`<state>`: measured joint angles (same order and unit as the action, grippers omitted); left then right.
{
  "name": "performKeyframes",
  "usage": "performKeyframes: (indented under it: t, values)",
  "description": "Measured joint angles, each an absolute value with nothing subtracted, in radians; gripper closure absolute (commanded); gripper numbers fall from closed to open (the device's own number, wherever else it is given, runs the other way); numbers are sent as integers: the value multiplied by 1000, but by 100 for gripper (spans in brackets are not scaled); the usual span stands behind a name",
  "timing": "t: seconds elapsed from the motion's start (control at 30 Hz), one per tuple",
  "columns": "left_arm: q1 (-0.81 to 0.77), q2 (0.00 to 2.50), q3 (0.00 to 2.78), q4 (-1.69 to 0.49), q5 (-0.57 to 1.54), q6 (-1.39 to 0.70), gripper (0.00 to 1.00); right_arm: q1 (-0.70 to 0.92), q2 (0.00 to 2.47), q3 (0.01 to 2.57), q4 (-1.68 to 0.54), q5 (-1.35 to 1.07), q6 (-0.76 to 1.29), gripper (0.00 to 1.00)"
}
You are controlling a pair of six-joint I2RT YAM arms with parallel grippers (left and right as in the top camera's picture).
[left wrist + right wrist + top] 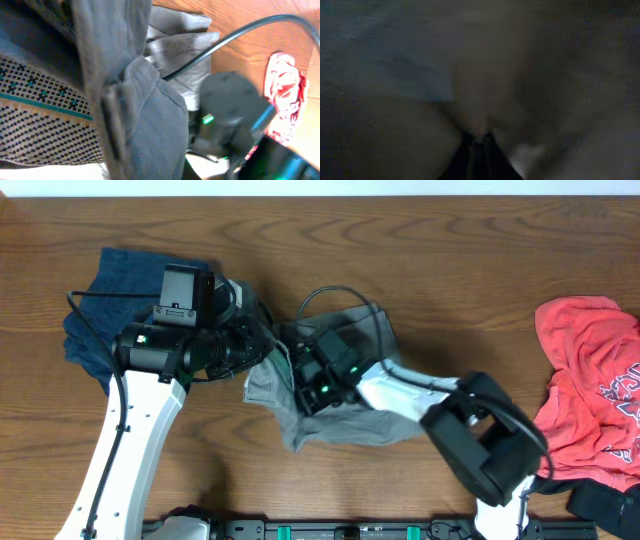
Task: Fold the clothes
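Note:
The grey shorts (345,423) lie bunched in the middle of the table. My left gripper (266,352) is at their left edge. In the left wrist view the grey cloth (150,125) hangs gathered right in front of the camera, with the patterned pale inner waistband (40,110) showing; the fingers are hidden by cloth. My right gripper (303,380) is pressed into the shorts from the right. Its view is dark with cloth (420,75) against the lens, and its fingers (479,142) are together, just starting to open. The dark navy garment (105,320) lies at the far left. The red T-shirt (590,390) lies at the right edge.
The two wrists are very close together over the shorts, with black cables (340,295) looping above them. A dark item (605,502) lies at the front right below the red T-shirt. The right arm's body (230,110) fills the right side of the left wrist view.

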<state>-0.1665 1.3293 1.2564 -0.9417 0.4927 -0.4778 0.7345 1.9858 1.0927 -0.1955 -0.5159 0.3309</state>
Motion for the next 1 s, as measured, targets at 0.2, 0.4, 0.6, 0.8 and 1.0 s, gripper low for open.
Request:
performKeyframes:
  t: [0.2,0.4,0.6,0.8,1.0]
  values:
    - [-167,1329,1256,-946,499,-479,94,494,1792,1094,-384,-479,303,86]
    - [-167,1330,1256,-947,499,-483,94,313,1700,1105,-646,-425,212,91]
    - [-205,1333,1256,-936,498,-485,94,278,1759,1091,-763,-377,109,93]
    - [-300,1357,1256,-896,498,-492,94,279,1831,1045,-730,-279,107,94]
    - [-395,1411,1256,-807,498,-521,94,281,1842,1049,-725,-269,138,95]
